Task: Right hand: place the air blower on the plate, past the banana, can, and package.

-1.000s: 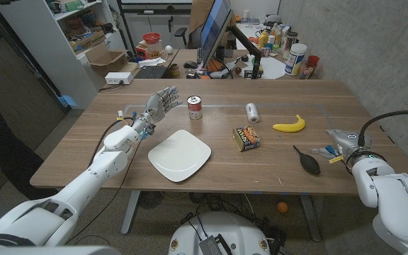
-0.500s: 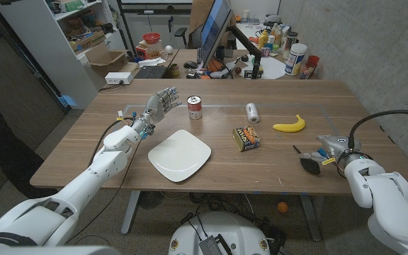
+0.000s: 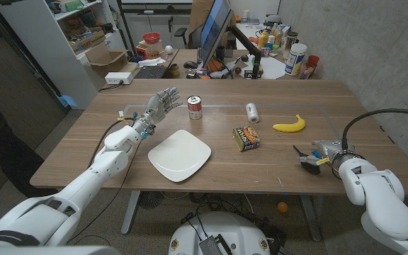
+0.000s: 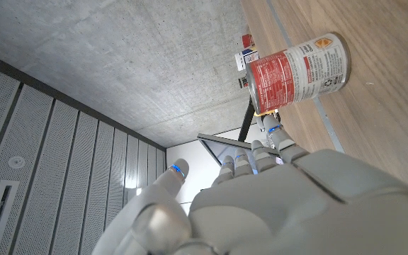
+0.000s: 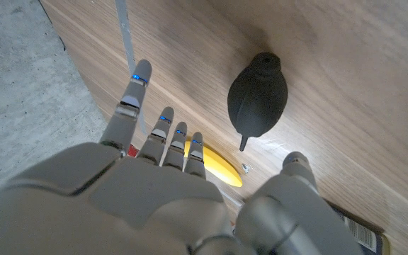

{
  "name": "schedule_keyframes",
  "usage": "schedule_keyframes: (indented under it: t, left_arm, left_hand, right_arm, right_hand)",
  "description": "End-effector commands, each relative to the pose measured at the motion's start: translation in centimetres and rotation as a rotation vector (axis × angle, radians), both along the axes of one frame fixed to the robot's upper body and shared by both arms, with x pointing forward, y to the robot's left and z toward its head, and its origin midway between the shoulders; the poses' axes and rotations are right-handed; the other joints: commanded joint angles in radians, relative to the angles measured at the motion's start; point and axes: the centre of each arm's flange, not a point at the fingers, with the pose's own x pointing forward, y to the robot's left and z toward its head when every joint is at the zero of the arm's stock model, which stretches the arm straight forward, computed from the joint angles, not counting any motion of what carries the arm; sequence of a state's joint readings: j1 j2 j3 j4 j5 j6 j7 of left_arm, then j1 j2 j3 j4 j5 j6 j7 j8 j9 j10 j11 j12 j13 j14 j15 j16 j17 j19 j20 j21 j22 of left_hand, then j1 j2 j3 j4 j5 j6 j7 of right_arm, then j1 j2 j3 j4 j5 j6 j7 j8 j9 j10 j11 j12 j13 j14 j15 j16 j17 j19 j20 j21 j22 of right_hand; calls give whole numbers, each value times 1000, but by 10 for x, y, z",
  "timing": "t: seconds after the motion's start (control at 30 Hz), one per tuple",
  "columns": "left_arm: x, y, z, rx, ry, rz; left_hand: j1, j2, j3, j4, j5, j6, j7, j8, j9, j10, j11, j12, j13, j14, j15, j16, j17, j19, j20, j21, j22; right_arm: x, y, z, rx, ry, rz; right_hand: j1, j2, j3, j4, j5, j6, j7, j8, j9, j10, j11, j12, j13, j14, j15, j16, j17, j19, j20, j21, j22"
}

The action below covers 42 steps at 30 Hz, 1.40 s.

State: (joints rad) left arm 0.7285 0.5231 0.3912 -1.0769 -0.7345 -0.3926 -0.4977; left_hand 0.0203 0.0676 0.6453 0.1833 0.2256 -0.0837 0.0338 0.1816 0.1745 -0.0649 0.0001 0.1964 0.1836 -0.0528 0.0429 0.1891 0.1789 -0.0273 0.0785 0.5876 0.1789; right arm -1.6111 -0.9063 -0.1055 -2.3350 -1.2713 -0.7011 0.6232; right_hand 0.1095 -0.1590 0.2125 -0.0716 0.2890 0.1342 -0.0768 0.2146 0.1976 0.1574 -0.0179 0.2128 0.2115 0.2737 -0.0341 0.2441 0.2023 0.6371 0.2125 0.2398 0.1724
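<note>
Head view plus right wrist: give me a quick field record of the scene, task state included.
air blower: lying on the table, not gripped
right hand: open, over the blower, fingers spread, no clear contact
left hand: open, raised beside the can
plate: white, square, nothing on it
can: upright, beyond the plate
package: between plate and banana
banana: beyond the right hand
task state: blower not yet picked up

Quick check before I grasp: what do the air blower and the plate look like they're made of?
Air blower: matte black, probably soft rubber; it has a dull, glare-free bulb with a thin nozzle. Plate: smooth white, likely ceramic or melamine; the rounded-square surface shows only a faint sheen, so I can't tell which.
</note>
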Motion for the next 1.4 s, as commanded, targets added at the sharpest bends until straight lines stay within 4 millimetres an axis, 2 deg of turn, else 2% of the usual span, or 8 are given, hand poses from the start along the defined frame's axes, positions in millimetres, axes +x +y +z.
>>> schedule_keyframes:
  t: [0.03, 0.77, 0.87, 0.9, 1.1, 1.23, 1.27, 1.4]
  left_arm:
    - [3, 0, 0, -2, 4, -4]
    - [2, -1, 1, 5, 6, 5]
    - [1, -2, 1, 4, 5, 3]
    - [1, -2, 1, 3, 4, 3]
    - [0, -2, 2, 3, 1, 2]
    - [0, -1, 1, 3, 2, 3]
    - [-1, -1, 1, 2, 1, 5]
    - [-2, 0, 1, 2, -1, 7]
  left_hand:
    - [-3, 108, 5, 0, 5, -2, 7, 2, 3, -5, 5, 5, 2, 3, 6, 2, 4, 7, 3, -6, 3]
    - [-3, 108, 5, 1, 5, -3, 7, 2, 3, -4, 4, 6, 2, 3, 8, 2, 4, 8, 3, -10, 4]
    - [-3, 108, 5, 1, 5, -2, 7, 2, 3, -3, 5, 6, 2, 3, 7, 2, 4, 8, 3, -10, 4]
    - [-3, 108, 5, 1, 5, -2, 7, 2, 3, -4, 5, 6, 2, 3, 7, 2, 4, 8, 4, -11, 4]
    - [-3, 108, 5, 1, 5, -2, 6, 3, 3, -4, 5, 5, 2, 4, 7, 2, 4, 8, 4, -11, 4]
    - [-3, 108, 4, 1, 5, -2, 5, 2, 3, -5, 4, 5, 2, 4, 8, 2, 4, 9, 4, -12, 4]
    - [-4, 108, 4, 1, 5, -2, 6, 3, 3, -4, 4, 5, 2, 4, 8, 2, 4, 9, 4, -12, 4]
    - [-4, 107, 4, 1, 5, -1, 5, 3, 3, -5, 4, 5, 2, 4, 7, 2, 4, 9, 4, -13, 4]
  right_arm:
    - [5, -2, -7, 30, 56, -42]
    - [6, -8, -19, 107, 69, -21]
    - [5, -4, -18, 63, 60, -38]
    - [4, -3, -18, 52, 53, -43]
    - [1, 0, -16, 17, -2, -50]
    - [0, 1, -17, -3, -47, -48]
    - [-1, 0, -17, -1, -60, -46]
    - [-3, -1, -16, 19, -104, -16]
  right_hand:
    - [-7, -3, -8, 0, 11, 10, 3, 5, 2, 5, 4, 3, 4, 5, 3, 3, 5, 12, 0, 0, 2]
    - [-1, 4, -21, -3, 27, 1, 7, -1, 2, 15, 10, 4, 4, 22, 3, 5, 3, 48, -2, 0, 2]
    - [63, 15, -14, -32, 47, 1, 5, 0, 1, 29, -1, 6, 4, 39, -10, 6, 0, 89, -5, 2, 1]
    - [118, 16, -9, -58, 62, 3, 2, 2, 1, 34, -4, 5, 5, 51, -19, 6, -2, 107, -5, -3, 1]
    - [269, 6, -11, -99, 110, 9, -11, 4, 3, 43, -53, 5, 12, 115, -81, 21, 6, 187, -77, -1, 3]
    - [401, 29, -24, -86, 174, 57, -30, 17, 11, 117, -75, 35, 39, 256, -141, 77, 40, 352, -222, 32, 9]
    - [443, 49, -25, -82, 193, 80, -44, 23, 12, 142, -83, 47, 50, 336, -169, 111, 60, 403, -257, 45, 12]
    - [547, 114, -20, -75, 232, 159, -43, 37, 16, 268, -76, 117, 85, 529, -188, 188, 126, 519, -344, 83, 21]
